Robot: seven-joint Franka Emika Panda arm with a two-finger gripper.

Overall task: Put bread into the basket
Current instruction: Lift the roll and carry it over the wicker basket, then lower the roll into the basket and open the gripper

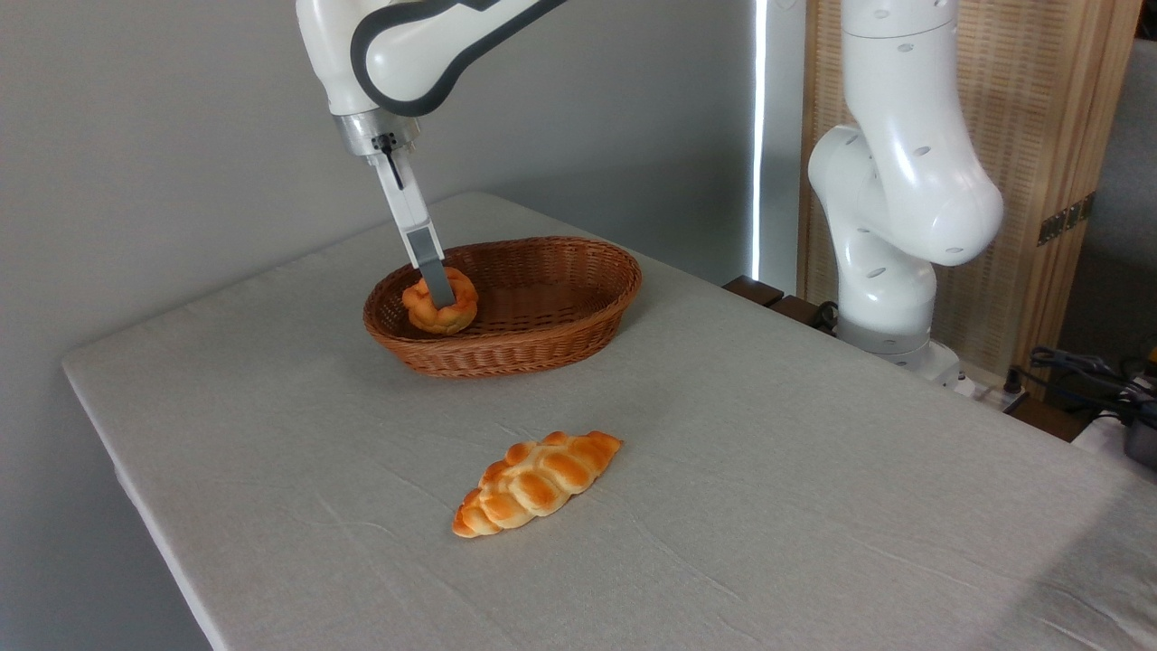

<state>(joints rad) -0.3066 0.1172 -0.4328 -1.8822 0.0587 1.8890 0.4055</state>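
The bread [440,306] sits low inside the basket [542,344], toward its nine o'clock end, with my gripper [441,297] opening to let go of it; one grey finger [436,276] crosses the bun's near face, while the other is hidden behind. Whether the bun's base touches the woven floor I cannot tell (the near wall hides that spot). By my reckoning the carrying is done and only the rest of the letting go and the lift clear are left. The basket stands toward twelve o'clock on the cloth-covered table [813,506]. The braided loaf [535,482] lies well apart from it, toward six o'clock, untouched and no part of this job. My arm's white base [890,298] stands off the table's edge at three o'clock
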